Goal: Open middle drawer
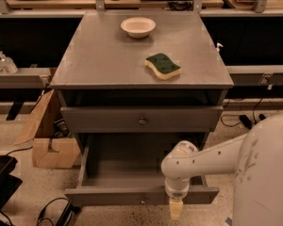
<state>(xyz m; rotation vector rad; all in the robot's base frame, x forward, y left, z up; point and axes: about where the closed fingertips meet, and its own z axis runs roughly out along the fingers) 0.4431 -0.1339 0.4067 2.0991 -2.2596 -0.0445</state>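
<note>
Hanging tool point(176, 210) at pulled-out middle drawer point(113, 195) front.

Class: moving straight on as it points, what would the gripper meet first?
The gripper points down, just before the pulled-out middle drawer's front; probably the speckled floor, though depth is unclear.

My arm point(217, 157) extends from my white body point(269, 173) at lower right and runs leftward, slightly downward, to a rounded joint point(179, 164). From this joint the wrist point(176, 188) turns straight down. My gripper point(176, 210) hangs vertically beneath the wrist, low in the view, just right of centre, pointing downward.
</note>
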